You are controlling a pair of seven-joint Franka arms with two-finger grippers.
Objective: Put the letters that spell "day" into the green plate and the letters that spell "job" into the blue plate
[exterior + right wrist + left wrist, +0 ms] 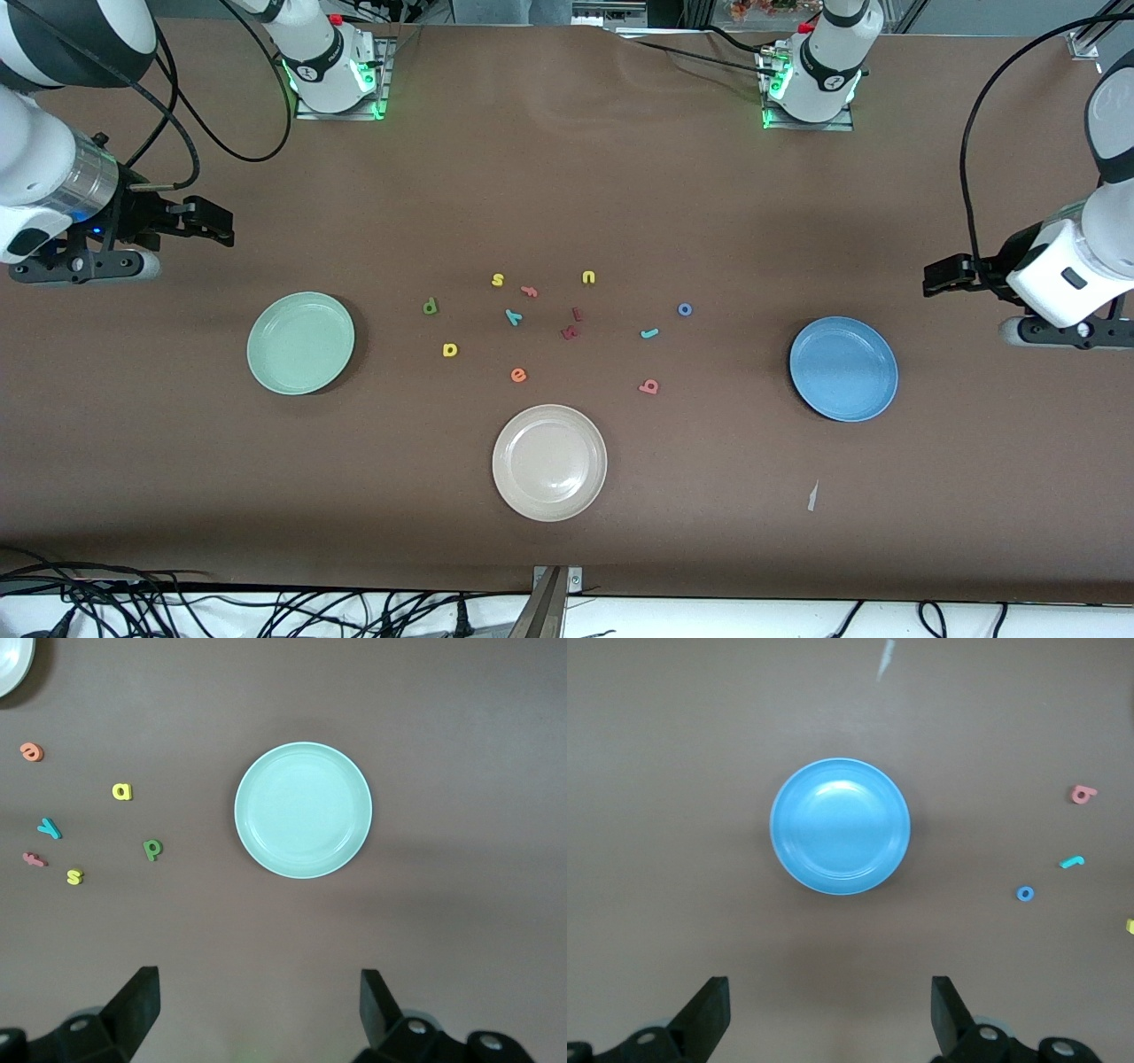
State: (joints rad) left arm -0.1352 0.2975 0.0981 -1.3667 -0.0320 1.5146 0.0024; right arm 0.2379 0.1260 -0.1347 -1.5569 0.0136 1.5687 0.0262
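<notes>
Nothing sorted yet: I see green plate (300, 342) and blue plate (843, 369) empty, twelve letters loose, left gripper (941, 276) and right gripper (213, 223) wide, empty.

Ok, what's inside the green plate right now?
Nothing: the green plate shows only its bare pale surface. The dark green d, yellow a and teal y lie on the table beside it. Nothing covers the plate.
</notes>
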